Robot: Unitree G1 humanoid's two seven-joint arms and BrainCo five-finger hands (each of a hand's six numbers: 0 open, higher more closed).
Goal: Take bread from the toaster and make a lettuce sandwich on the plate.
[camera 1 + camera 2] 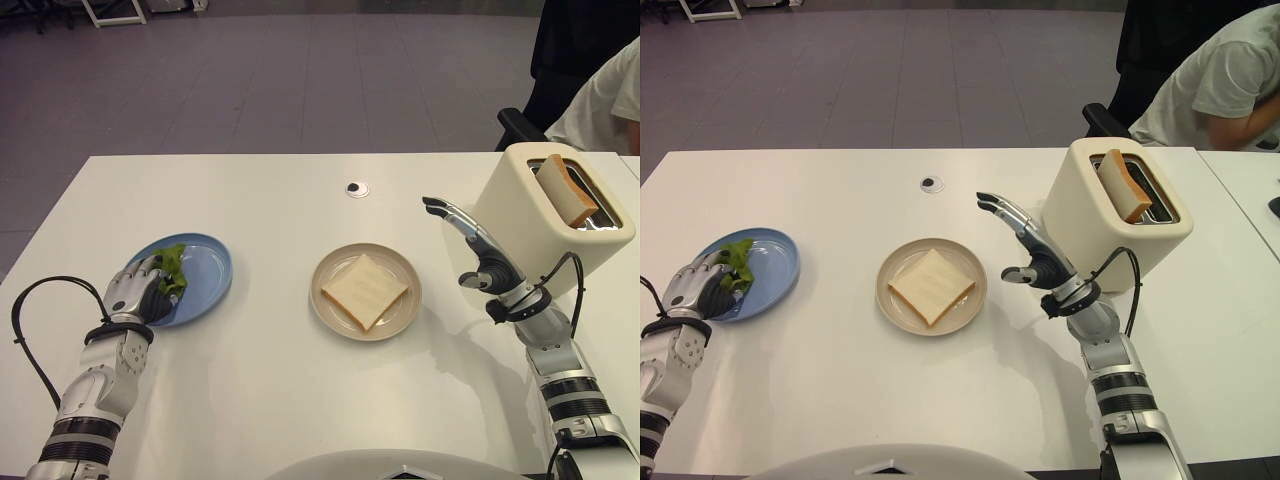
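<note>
My left hand (135, 292) grips the lettuce (172, 268); my right hand (482, 258) is spread open, holding nothing, just left of the toaster (520, 215).
The crinkled green leaf sits on the round blue plate (212, 268) at left. One square pale bread slice (364, 291) lies flat on the round beige plate (402, 312) in the middle. A second slice (565, 190) stands in the boxy cream toaster, far right.

A white rectangular table (260, 390) carries a round beige plate (330, 315) near its middle. Left of that plate sits a round blue plate (205, 270), right of it a cream boxy toaster (520, 215), and beyond it a small black-and-silver disc (357, 188).
</note>
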